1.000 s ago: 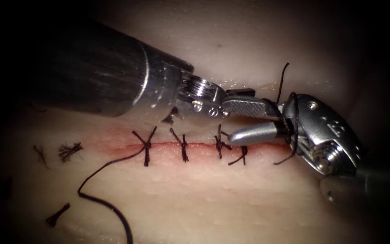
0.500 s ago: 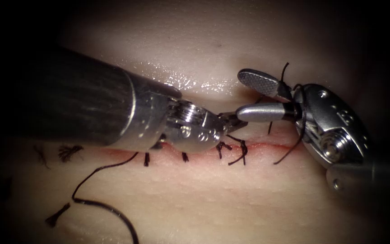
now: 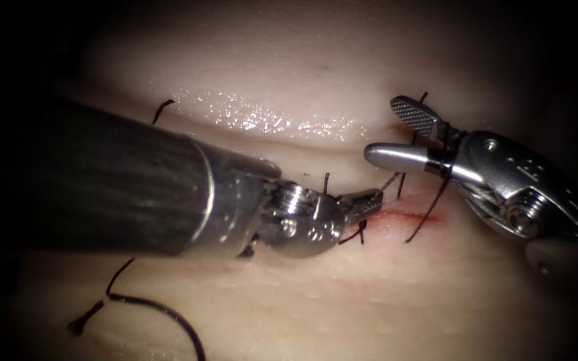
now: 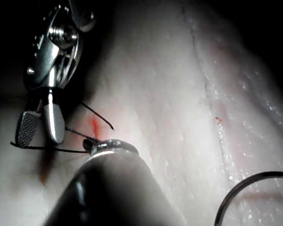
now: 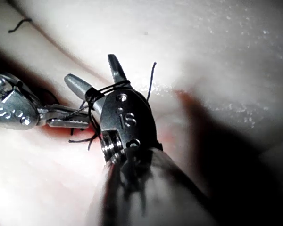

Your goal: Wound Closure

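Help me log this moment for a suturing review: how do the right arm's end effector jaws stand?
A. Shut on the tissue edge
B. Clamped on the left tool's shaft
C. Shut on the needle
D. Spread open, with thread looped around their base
D: the right end effector has its two jaws spread apart with nothing between them, and dark thread wraps around their base at the hinge.
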`<state>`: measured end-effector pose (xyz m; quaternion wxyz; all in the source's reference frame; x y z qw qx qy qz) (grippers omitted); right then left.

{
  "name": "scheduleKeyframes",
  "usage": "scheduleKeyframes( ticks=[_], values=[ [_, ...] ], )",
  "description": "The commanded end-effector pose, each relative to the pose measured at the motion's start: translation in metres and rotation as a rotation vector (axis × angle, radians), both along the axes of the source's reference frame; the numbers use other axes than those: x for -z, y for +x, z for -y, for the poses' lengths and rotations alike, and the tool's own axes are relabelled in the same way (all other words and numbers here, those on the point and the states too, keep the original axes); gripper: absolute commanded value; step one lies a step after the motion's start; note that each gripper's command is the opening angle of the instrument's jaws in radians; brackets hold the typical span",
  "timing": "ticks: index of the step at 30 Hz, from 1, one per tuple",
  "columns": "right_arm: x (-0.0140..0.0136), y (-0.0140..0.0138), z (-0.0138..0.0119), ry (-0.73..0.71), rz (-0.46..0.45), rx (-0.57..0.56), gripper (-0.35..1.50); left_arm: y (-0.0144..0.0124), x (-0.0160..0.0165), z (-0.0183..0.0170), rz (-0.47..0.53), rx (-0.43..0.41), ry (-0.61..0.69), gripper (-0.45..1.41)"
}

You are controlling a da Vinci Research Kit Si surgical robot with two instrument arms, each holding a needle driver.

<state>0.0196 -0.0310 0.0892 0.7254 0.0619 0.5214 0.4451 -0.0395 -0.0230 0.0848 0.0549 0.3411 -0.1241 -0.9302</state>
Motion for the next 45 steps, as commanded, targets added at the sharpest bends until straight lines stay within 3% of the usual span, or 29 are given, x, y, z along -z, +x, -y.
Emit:
scheduleKeyframes(
  ticks=[1, 9, 18, 30, 38, 40, 41, 42, 43, 45],
  values=[
    [-0.0011, 0.0005, 0.0003, 0.033, 0.006, -0.037, 1.06, -0.0007, -0.0005, 0.0003, 0.0, 0.0, 0.001, -0.45],
    [-0.0039, -0.0013, 0.0014, 0.163, 0.104, -0.1, 0.96, -0.0019, 0.0007, 0.0005, -0.002, 0.009, 0.008, -0.45],
    [-0.0071, -0.0035, 0.0014, 0.22, 0.161, -0.193, 1.13, -0.0022, 0.0011, -0.0001, -0.011, 0.019, 0.013, -0.45],
    [-0.0094, -0.0025, 0.0002, 0.248, 0.168, -0.207, 1.18, -0.0026, 0.0006, -0.0011, -0.011, 0.024, 0.015, -0.45],
    [-0.0093, -0.0015, -0.0011, 0.261, 0.174, -0.216, 1.18, -0.002, 0.0002, -0.0016, -0.017, 0.025, 0.013, -0.45],
    [-0.0091, -0.0013, -0.0013, 0.263, 0.173, -0.22, 0.98, -0.0019, 0.0, -0.0017, -0.016, 0.025, 0.013, -0.45],
    [-0.009, -0.0012, -0.0012, 0.264, 0.173, -0.22, 0.74, -0.0018, 0.0, -0.0018, -0.019, 0.025, 0.013, -0.45],
    [-0.009, -0.0012, -0.0012, 0.263, 0.173, -0.22, 0.1, -0.0018, -0.0001, -0.0018, -0.018, 0.025, 0.013, -0.45],
    [-0.0089, -0.0012, -0.001, 0.261, 0.171, -0.222, -0.35, -0.0017, -0.0001, -0.0018, -0.018, 0.025, 0.013, -0.45],
    [-0.0089, -0.0011, -0.0007, 0.27, 0.181, -0.224, -0.35, -0.0016, -0.0001, -0.0019, -0.017, 0.024, 0.014, -0.45]
  ],
)
